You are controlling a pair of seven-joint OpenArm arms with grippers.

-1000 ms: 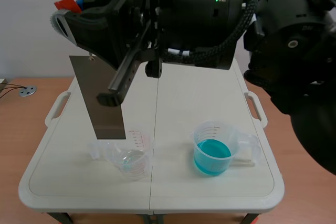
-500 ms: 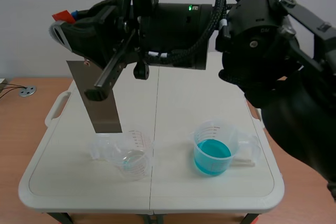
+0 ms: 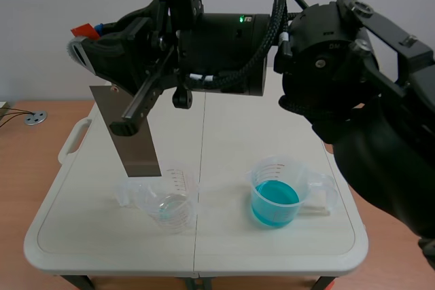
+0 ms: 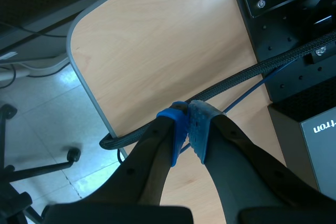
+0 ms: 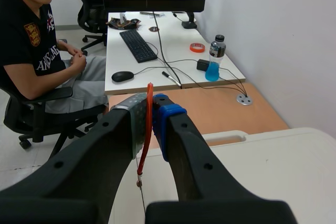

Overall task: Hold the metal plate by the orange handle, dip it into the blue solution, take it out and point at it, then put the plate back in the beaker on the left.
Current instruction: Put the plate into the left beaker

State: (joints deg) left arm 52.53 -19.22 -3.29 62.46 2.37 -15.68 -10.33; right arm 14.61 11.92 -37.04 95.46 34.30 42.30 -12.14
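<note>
— Where does the metal plate (image 3: 132, 134) hang?
— Below the right gripper (image 5: 151, 109), whose pads pinch the thin orange handle (image 5: 149, 129). The plate is flat, grey and rectangular. It is tilted, with its lower edge near the rim of the clear left beaker (image 3: 166, 202).
— And the blue solution (image 3: 274, 198)?
— In the second clear beaker (image 3: 272, 166), apart from the first on the white table (image 3: 224, 127). The left gripper (image 4: 188, 124) is closed on nothing, its dotted pads touching.

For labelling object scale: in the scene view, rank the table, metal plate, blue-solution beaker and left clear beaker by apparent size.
1. White table.
2. Metal plate, though raised, perhaps nearer the camera.
3. Beaker of blue solution and clear beaker: alike, not ranked.
</note>
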